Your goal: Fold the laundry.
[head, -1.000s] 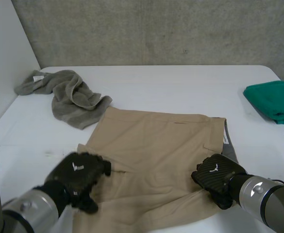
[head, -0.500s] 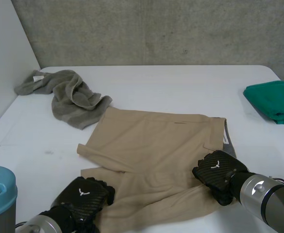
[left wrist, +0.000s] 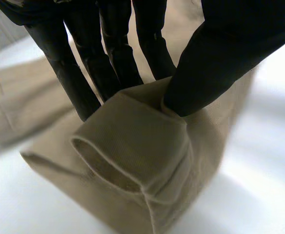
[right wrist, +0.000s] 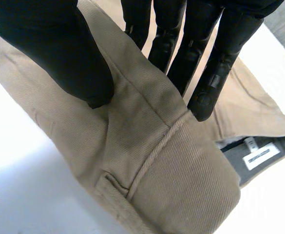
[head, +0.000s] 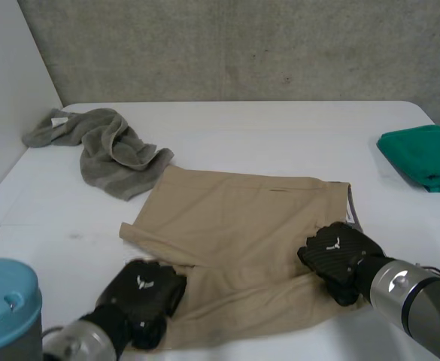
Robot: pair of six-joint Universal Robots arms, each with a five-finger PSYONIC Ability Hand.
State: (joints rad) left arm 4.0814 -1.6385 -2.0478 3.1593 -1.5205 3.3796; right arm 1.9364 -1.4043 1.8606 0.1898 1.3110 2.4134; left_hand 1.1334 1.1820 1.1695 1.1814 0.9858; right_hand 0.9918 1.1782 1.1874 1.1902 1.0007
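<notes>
Although one green cloth (head: 423,154) is cut off at the far right, one grey towel (head: 107,147) is seen whole at the far left. One pair of tan shorts (head: 242,226) is spread near the table's (head: 280,128) front edge. A leg hem is pinched by the left hand (head: 144,293) and the waistband by the right hand (head: 336,256). Bare table is left beyond.

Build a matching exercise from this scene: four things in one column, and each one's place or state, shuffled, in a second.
1. grey towel
2. green cloth
3. left hand
4. right hand

A. pinches the tan garment at its waistband end
B. crumpled at the table's far left
C. pinches a hem of the tan garment
D. at the table's right edge

Pairs: 1-B, 2-D, 3-C, 4-A.
</notes>
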